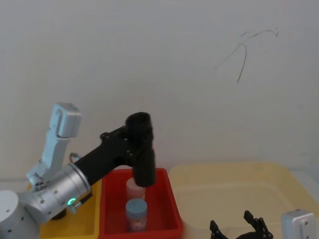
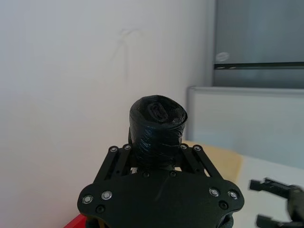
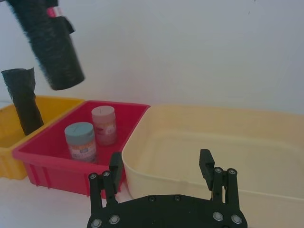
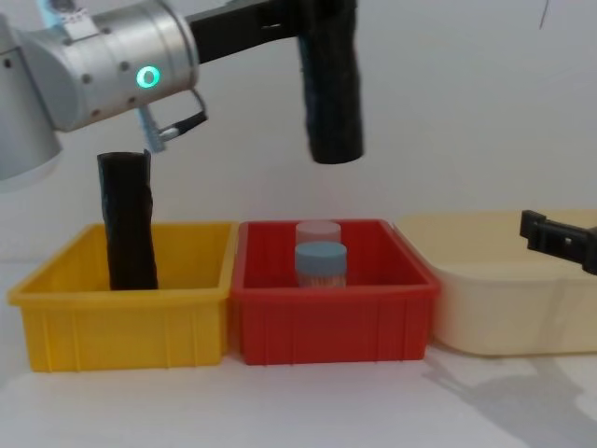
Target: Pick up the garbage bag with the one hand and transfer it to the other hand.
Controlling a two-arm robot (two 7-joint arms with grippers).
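Against a bare white wall, above the red bin, the left gripper clamps the garbage bag by its upper part, nearly upright. The right gripper sits low by the cream tub, fingers spread wide. Judged from here, it should close on the roll's free lower half before the left gripper lets go.
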